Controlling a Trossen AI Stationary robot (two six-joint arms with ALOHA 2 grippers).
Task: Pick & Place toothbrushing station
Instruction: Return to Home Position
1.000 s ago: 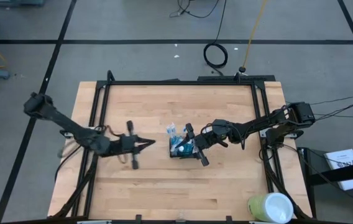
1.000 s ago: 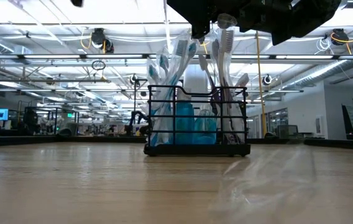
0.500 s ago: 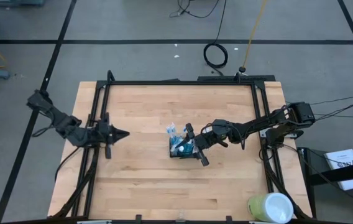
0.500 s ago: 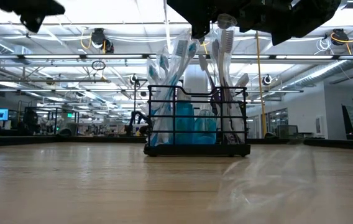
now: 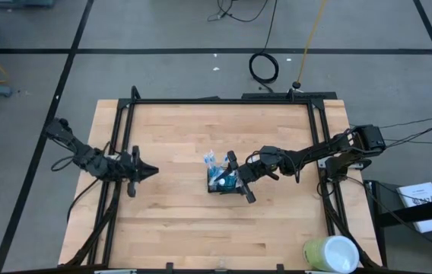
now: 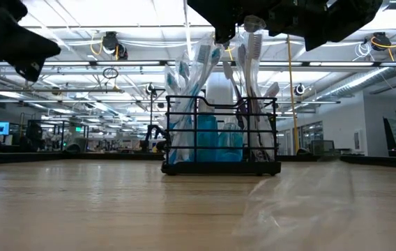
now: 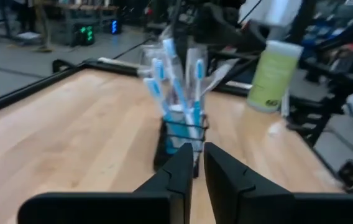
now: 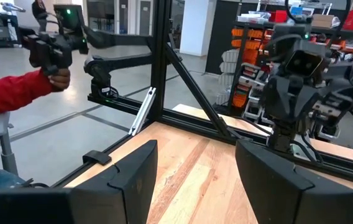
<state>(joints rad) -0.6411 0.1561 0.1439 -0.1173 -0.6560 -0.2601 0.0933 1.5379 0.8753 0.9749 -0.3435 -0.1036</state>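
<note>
Now the left claw sits farther back — toothbrushing station unmoved.

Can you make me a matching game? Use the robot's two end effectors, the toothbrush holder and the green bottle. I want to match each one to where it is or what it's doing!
Things:
1. left end effector
2. right end effector
3. toothbrushing station
4. pale green container

Places and states:
A. at a corner of the table, on the right arm's side
B. open, right over the station
C. shut, near the table's left edge
D. mid-table, holding blue and white toothbrushes

Right pairs: 1-C, 2-B, 3-D, 4-A.
</note>
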